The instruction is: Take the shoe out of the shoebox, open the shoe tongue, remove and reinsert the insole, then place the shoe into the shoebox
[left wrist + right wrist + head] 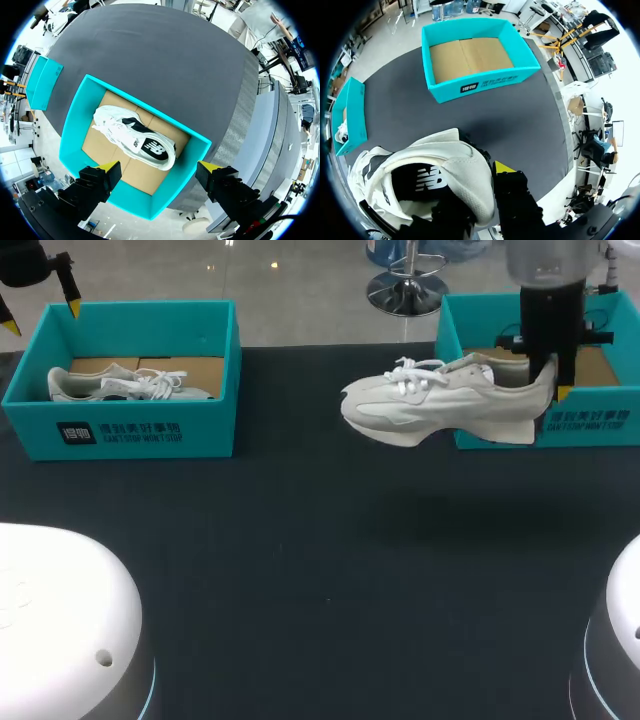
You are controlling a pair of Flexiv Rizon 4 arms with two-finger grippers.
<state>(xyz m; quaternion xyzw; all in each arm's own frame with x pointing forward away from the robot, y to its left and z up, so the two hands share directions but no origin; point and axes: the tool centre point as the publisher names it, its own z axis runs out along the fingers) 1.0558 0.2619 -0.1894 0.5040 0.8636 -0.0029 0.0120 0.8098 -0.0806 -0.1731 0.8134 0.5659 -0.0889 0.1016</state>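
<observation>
Right gripper (555,388) clamped on heel of shoe (440,400), airborne just beside its shoebox (600,426); set it down level on table (300,540), toe towards left gripper (159,166), fingers apart over other box (74,131)

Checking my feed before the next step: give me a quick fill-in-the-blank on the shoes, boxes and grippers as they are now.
1. The right gripper grips the held shoe by its ____.
2. The right shoebox behind it is ____.
3. The left shoebox, under the open left gripper, holds one ____.

Missing words: heel; empty; shoe.
</observation>
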